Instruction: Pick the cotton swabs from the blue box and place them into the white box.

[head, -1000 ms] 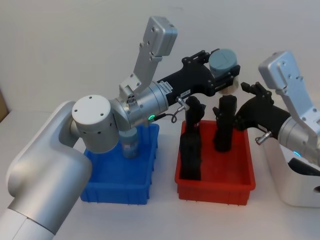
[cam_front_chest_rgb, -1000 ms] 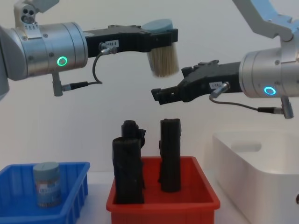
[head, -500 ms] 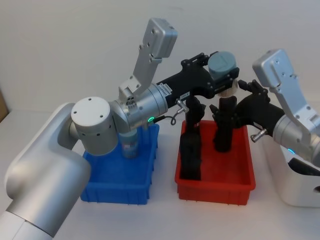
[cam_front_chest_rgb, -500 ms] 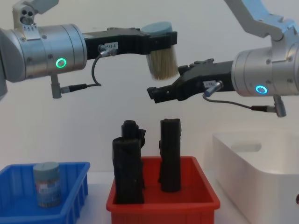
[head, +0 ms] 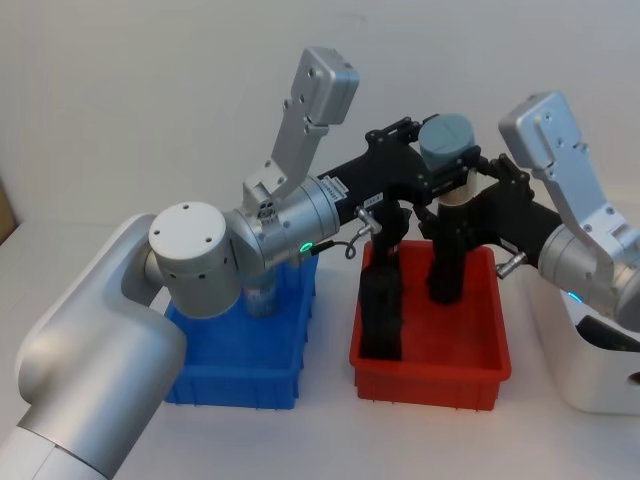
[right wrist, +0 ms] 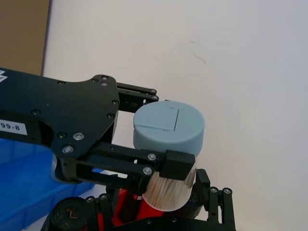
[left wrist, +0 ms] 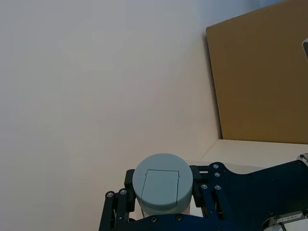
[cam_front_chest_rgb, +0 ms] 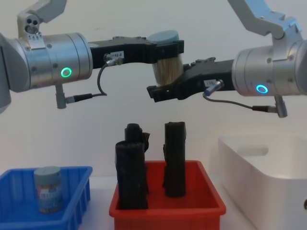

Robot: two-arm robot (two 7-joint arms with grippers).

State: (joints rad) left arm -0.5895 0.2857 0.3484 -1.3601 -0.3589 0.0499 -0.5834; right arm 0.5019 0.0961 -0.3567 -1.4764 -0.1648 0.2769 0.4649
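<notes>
A tub of cotton swabs (cam_front_chest_rgb: pixel 168 67) with a grey-blue lid hangs high above the red bin, and my left gripper (cam_front_chest_rgb: pixel 169 48) is shut on it just under the lid. The same tub (head: pixel 447 142) sits between the left fingers (left wrist: pixel 207 188) in the left wrist view. My right gripper (cam_front_chest_rgb: pixel 158 90) is open, its fingers (right wrist: pixel 215 204) on either side of the tub's lower part (right wrist: pixel 168 192). A second tub of cotton swabs (cam_front_chest_rgb: pixel 48 189) stands upright in the blue box (cam_front_chest_rgb: pixel 76 184) at the left. The white box (cam_front_chest_rgb: pixel 268 177) stands at the right.
A red bin (cam_front_chest_rgb: pixel 168 211) between the two boxes holds tall black rolls (cam_front_chest_rgb: pixel 175 158) standing upright, directly below both grippers. My left arm's elbow (head: pixel 195 260) hangs over the blue box (head: pixel 235 375) and hides part of the tub in it.
My right gripper has moved left and up to the held tub, and its open fingers now flank the tub's lower part. The left gripper has shifted only slightly with the tub.
</notes>
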